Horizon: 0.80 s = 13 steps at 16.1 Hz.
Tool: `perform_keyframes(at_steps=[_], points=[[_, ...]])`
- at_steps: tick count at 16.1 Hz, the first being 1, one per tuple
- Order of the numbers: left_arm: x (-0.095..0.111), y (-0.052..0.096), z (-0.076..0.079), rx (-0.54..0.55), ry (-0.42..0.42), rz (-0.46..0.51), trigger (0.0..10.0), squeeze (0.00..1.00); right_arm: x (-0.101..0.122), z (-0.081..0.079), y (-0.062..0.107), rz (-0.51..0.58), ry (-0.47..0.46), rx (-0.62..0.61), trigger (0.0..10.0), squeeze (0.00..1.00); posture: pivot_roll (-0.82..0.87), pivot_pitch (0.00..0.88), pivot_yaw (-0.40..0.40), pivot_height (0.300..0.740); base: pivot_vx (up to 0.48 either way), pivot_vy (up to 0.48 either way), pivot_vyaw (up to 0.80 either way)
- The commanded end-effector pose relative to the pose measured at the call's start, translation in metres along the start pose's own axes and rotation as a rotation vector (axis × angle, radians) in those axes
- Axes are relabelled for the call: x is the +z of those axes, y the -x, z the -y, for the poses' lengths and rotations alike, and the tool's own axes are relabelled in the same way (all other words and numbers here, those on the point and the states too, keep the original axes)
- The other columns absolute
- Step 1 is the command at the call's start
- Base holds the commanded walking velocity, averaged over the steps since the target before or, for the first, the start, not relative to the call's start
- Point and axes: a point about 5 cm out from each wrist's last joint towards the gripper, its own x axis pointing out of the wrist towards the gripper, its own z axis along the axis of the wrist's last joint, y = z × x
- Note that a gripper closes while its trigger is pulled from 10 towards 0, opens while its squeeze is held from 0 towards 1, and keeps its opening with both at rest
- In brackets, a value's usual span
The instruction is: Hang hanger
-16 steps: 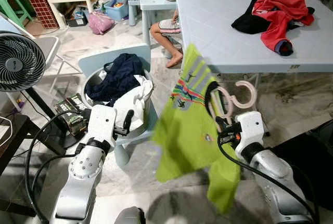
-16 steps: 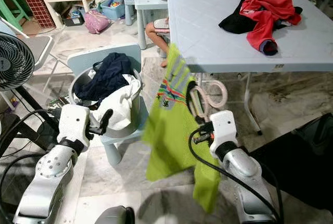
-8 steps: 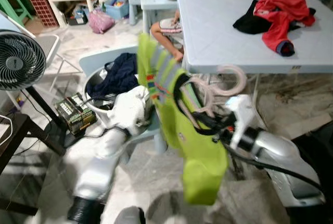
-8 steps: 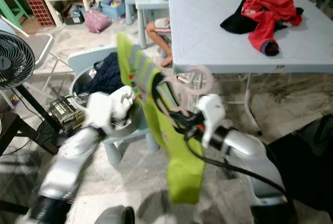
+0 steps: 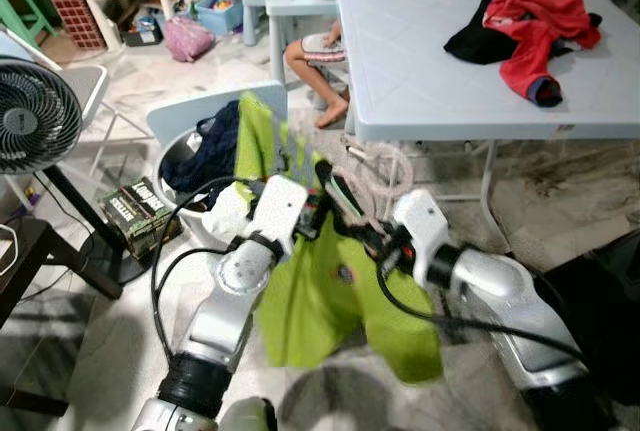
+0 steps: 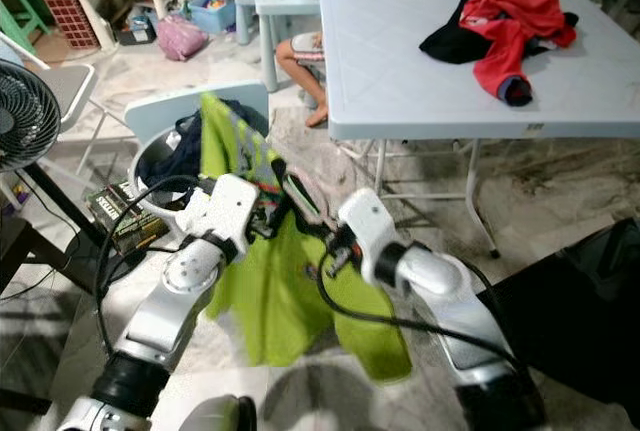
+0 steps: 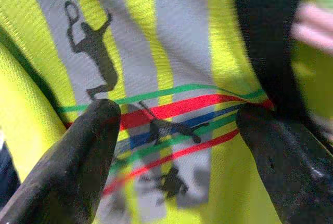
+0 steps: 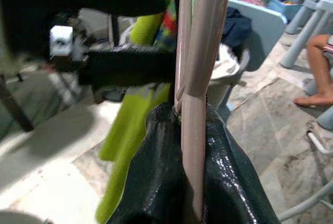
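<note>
Pink hanger (image 8: pixel 195 104): clamped by right gripper (image 8: pixel 179 130), beside table (image 5: pixel 420 61). Lime shirt (image 5: pixel 320 296): framed by left gripper (image 7: pixel 177 130), fingers parted. Risk: shirt tugged off by pull.

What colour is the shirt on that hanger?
Lime green shirt with grey stripes; clearest in the left wrist view.

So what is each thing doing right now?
Right gripper: shut on the pink hanger.
Left gripper: open, fingers either side of the green shirt.
Green shirt: hanging from the hanger.
Laundry basket: full of clothes.
Red garment: crumpled on the table.
</note>
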Motion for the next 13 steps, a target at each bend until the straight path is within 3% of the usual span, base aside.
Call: perform_keyframes(at_steps=[1, 3, 5, 6, 13], points=[[0.007, -0.004, 0.008, -0.042, -0.021, 0.038, 10.0, 0.00, 0.007, -0.003, -0.007, 0.030, -0.006, 0.007, 10.0, 0.00, -0.04, 0.057, -0.009, 0.740, 0.000, 0.000, 0.00], [0.007, -0.005, 0.008, -0.040, -0.026, 0.046, 10.0, 0.00, 0.012, 0.001, -0.016, 0.040, -0.032, -0.053, 10.0, 0.00, -0.04, 0.057, -0.014, 0.740, 0.000, 0.000, 0.00], [0.012, -0.005, 0.008, -0.053, -0.047, 0.070, 10.0, 0.00, 0.006, 0.007, -0.022, -0.005, 0.038, -0.104, 10.0, 0.00, -0.04, 0.055, -0.017, 0.740, 0.000, 0.000, 0.00], [0.012, -0.005, 0.009, -0.052, -0.054, 0.072, 10.0, 0.00, 0.005, 0.012, -0.025, -0.009, 0.017, -0.153, 10.0, 0.00, -0.04, 0.055, -0.017, 0.740, 0.000, 0.000, 0.00], [0.005, -0.003, 0.001, -0.004, -0.079, 0.055, 10.0, 0.00, 0.005, 0.019, -0.018, -0.016, -0.069, -0.118, 10.0, 0.00, -0.03, 0.049, -0.019, 0.740, 0.000, 0.000, 0.00]])
